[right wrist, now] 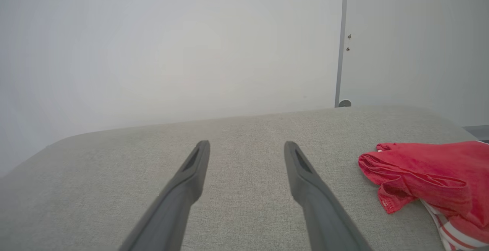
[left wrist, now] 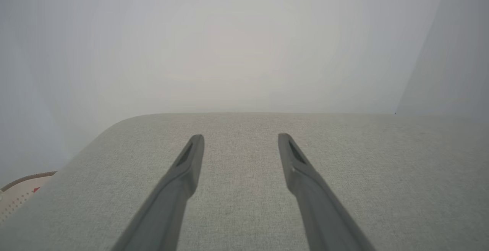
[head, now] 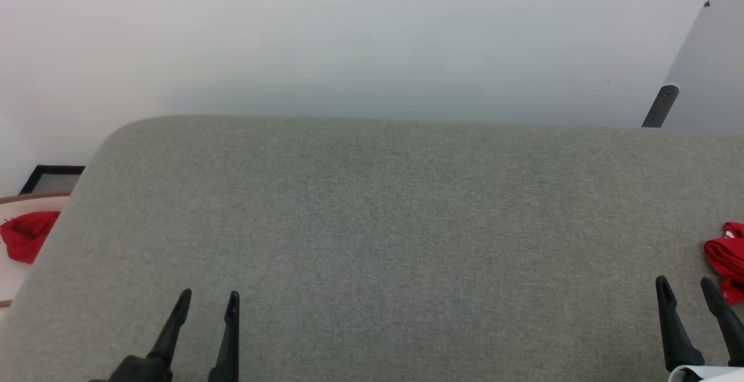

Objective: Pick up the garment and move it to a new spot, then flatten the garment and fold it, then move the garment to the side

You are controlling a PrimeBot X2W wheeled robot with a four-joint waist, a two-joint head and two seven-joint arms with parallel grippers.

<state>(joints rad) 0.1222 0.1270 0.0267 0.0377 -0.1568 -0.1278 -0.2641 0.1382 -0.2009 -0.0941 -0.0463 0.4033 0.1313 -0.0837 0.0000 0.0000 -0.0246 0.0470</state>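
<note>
The crumpled garment [right wrist: 428,170] lies just right of the right end effector [right wrist: 247,144], spread and empty like the left end effector [left wrist: 240,136].

Your head camera looks forward and down from above the grey table [head: 372,225], taking in its far edge and the pale wall [head: 349,33] behind, with the left gripper [head: 210,293] and right gripper [head: 682,280] at the bottom corners. Your left wrist camera sits low and close over the table, facing along the left gripper toward that same far edge and wall. Your right wrist camera sits likewise, with the red garment [right wrist: 428,170] near on its right; your head view shares that garment at its right edge
</note>
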